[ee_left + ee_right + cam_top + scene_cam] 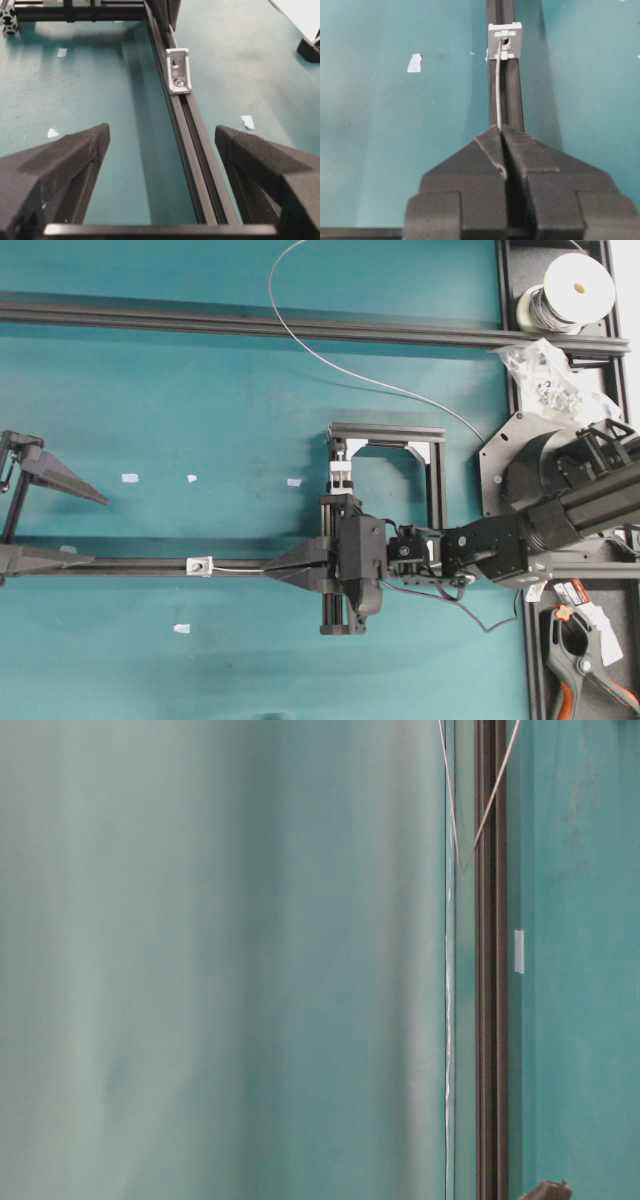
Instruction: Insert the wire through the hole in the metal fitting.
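**Ana:** Silvery, thread-fine wire (240,568) runs along the lower black aluminium rail (120,564) in the overhead view, from the right gripper (272,571) toward the small shiny squarish metal fitting (201,565) sitting on that rail. The rest of it loops up across the teal table (200,400) toward a spool (565,292).

**Ben:** And the left gripper (85,530)?

**Ana:** Its fingers stand wide apart at the left edge, holding nothing, well clear of the fitting.

**Ben:** The table-level view?

**Ana:** Mostly blur. A thin strand crosses the top; nothing useful about the hole.

**Ben:** Left wrist?

**Ana:** Both fingers spread either side of the rail, with the fitting (178,70) ahead on it. I can't make out any wire tip emerging on this side.

**Ben:** Right wrist?

**Ana:** The jaws are pressed together, pinching the wire (498,85), which reaches straight ahead to the fitting's dark hole (505,43). The tip meets the opening; whether it has entered I cannot tell.

**Ben:** So, progress?

**Ana:** I'd judge the grasp and alignment done, with the push through, and perhaps a pull from the far side, still left.
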You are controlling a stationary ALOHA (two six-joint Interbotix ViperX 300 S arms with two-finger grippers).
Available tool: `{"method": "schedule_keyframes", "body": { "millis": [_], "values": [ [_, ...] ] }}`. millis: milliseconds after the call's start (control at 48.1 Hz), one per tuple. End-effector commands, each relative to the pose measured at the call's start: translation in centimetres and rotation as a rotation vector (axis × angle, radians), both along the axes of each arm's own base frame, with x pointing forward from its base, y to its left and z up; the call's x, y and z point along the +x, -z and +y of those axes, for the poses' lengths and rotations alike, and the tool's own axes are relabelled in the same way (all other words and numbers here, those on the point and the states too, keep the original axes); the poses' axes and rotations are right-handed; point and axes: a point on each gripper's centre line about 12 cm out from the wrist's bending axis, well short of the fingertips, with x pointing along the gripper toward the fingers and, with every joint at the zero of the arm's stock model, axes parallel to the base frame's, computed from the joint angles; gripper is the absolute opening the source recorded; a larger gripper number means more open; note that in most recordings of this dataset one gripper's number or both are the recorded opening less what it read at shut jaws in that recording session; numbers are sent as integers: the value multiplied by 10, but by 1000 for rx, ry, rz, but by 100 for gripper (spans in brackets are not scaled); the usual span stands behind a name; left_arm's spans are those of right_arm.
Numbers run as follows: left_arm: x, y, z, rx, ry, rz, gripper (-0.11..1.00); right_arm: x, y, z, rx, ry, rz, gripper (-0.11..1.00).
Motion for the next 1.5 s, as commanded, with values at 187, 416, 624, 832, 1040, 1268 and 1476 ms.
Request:
{"method": "schedule_keyframes", "body": {
  "millis": [187,416,624,832,1040,1268,1476],
  "values": [
    [3,-8,-1,-6,2,-33,75,13,-7,-3,6,24,-35,0],
    [3,-8,-1,-4,2,-33,75,25,-5,-8,2,49,-41,0],
    [5,-9,-2,-5,2,-36,75,39,-5,-8,-9,56,-78,0],
    [9,-7,-2,-5,2,-36,75,52,-3,-4,-12,66,-108,0],
    [11,-8,-3,-6,0,-39,75,61,-1,1,-9,65,-114,0],
    [22,-8,-6,-2,3,-12,75,63,-1,1,-9,67,-117,0],
    [32,-5,-9,-2,4,21,75,61,0,0,-11,67,-113,0]
  ]
}}
